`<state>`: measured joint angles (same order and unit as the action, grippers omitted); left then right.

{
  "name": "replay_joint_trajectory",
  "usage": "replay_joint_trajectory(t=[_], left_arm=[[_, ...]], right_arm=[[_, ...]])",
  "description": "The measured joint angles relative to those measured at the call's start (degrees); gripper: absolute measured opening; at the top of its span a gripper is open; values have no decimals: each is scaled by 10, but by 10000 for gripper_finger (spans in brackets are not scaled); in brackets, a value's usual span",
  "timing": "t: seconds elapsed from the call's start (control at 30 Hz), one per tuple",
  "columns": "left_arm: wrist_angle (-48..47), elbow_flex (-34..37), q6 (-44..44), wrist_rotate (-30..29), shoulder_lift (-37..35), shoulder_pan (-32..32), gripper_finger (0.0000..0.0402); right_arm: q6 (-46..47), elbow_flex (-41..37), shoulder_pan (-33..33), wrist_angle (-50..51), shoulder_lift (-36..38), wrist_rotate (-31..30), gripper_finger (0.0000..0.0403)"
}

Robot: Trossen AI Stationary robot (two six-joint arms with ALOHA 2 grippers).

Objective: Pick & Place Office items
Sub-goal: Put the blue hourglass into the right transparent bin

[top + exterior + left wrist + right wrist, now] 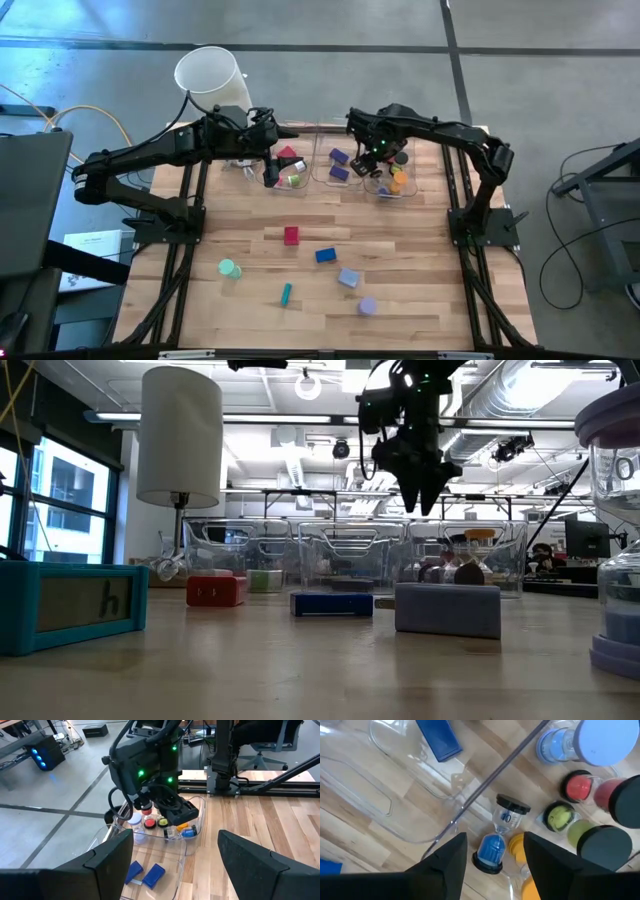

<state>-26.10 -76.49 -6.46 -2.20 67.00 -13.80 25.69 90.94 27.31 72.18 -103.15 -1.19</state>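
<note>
Office items still lie loose on your table (420, 300): a red block (291, 235), blue block (325, 255), lavender block (348, 278), green roll (229, 268) and teal block (286, 293). Your right gripper (383, 170) hangs over the right-hand bin (392, 192), fingers apart, holding nothing. Your left gripper (275, 170), released, sits over the left bin (295, 187).

a tall white cylinder (210, 74) stands at the wooden counter's (420, 290) far edge, beside a row of clear plastic bins (334, 176).
</note>
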Motion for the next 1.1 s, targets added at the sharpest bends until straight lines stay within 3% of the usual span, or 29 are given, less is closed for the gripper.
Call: replay_joint_trajectory(t=[0.3,1.1], left_arm=[[0,0,0,0,0,0,283],[0,0,0,0,0,0,283]], right_arm=[[2,0,0,-1,0,0,219],[2,0,-5,-10,0,11,217]])
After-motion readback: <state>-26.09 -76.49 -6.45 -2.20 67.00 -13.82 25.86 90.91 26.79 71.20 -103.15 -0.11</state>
